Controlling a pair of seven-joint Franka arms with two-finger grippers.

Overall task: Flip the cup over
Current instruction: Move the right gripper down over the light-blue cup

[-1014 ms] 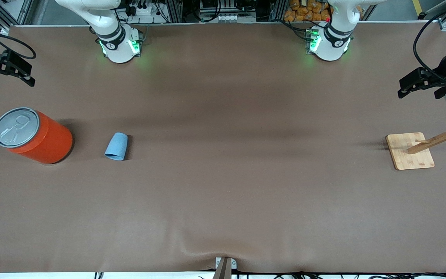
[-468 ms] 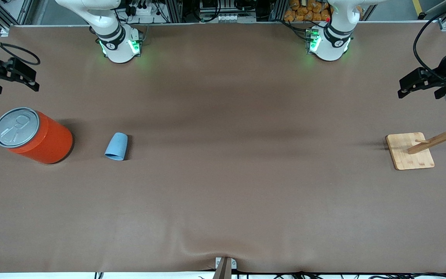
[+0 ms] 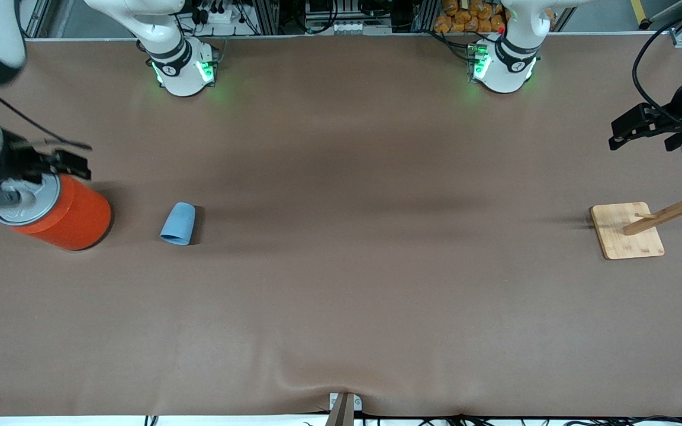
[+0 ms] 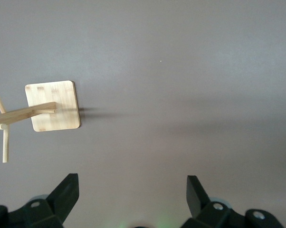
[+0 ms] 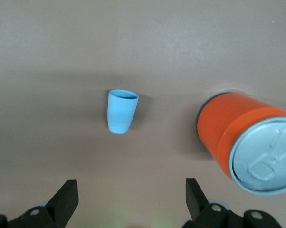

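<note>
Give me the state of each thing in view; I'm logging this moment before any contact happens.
cup: lying on its side on the table, untouched, beside the can.
orange can: upright, pull-tab lid sealed.
wooden rack: standing on its base, pegs bare, at the left arm's end.
right gripper: open, holding nothing, over the can.
left gripper: open, holding nothing, waiting near the wooden rack.

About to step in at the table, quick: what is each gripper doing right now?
Left gripper: open, empty, waiting over bare table near the wooden stand.
Right gripper: open, empty, over the orange can, beside the cup.
</note>
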